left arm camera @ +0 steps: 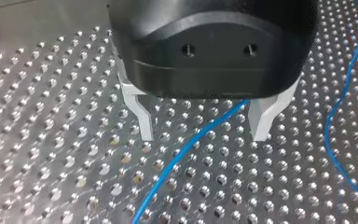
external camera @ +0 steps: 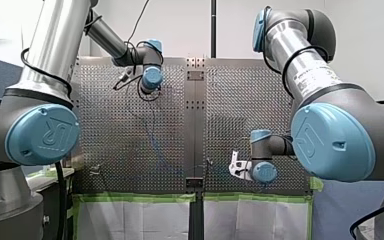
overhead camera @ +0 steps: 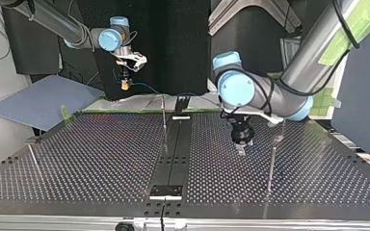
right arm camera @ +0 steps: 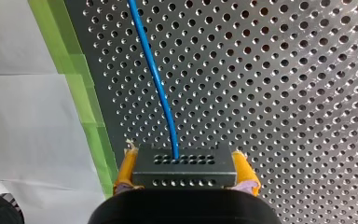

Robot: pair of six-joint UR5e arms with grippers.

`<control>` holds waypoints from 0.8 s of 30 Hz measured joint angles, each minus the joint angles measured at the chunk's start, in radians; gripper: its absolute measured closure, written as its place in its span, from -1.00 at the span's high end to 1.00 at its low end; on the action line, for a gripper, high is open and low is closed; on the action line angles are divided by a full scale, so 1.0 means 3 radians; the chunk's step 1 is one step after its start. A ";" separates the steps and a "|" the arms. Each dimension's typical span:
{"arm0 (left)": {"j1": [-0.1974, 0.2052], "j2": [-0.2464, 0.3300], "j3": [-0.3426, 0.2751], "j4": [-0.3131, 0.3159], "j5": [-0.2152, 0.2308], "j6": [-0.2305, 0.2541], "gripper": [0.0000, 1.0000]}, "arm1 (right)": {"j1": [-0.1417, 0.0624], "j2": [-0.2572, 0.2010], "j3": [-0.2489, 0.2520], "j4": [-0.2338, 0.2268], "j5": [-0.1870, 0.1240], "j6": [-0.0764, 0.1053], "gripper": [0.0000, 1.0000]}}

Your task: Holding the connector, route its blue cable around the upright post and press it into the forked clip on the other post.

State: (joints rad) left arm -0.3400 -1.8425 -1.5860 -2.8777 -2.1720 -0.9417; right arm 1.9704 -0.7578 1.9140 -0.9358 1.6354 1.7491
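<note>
My right gripper (right arm camera: 184,173) is shut with its yellow pads on a grey perforated connector (right arm camera: 183,167). The blue cable (right arm camera: 154,74) leaves the connector and runs ahead over the plate. In the top view this gripper (overhead camera: 125,85) hangs above the table's far edge, at the left. My left gripper (left arm camera: 205,133) stands open just over the plate, its metal fingers (left arm camera: 144,122) astride the blue cable (left arm camera: 200,140) without touching it. From across the table it (overhead camera: 241,144) points down right of the middle. Thin upright posts (overhead camera: 164,113) (overhead camera: 271,166) stand nearby; I cannot tell which bears the fork.
A third thin post (overhead camera: 33,156) leans at the top view's left. A dark centre strip (overhead camera: 173,154) splits the perforated table (overhead camera: 101,159). Green tape (right arm camera: 81,88) and white sheet line the edge beside my right gripper.
</note>
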 joint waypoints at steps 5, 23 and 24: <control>0.0021 -0.0003 0.0020 -0.0033 0.0014 -0.0012 0.97 | 0.0000 0.0001 0.0000 0.0000 0.0000 0.0000 -1.00; 0.0125 -0.0006 0.0035 -0.0292 0.0356 -0.0394 0.97 | 0.0000 0.0007 0.0003 0.0011 0.0000 -0.0006 -1.00; 0.0143 -0.0006 0.0043 -0.0292 0.0357 -0.0400 0.97 | 0.0000 0.0007 0.0003 0.0012 0.0000 -0.0007 -1.00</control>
State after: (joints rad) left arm -0.2969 -1.8443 -1.5730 -2.9652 -2.0650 -1.0618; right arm 1.9704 -0.7557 1.9149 -0.9321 1.6354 1.7470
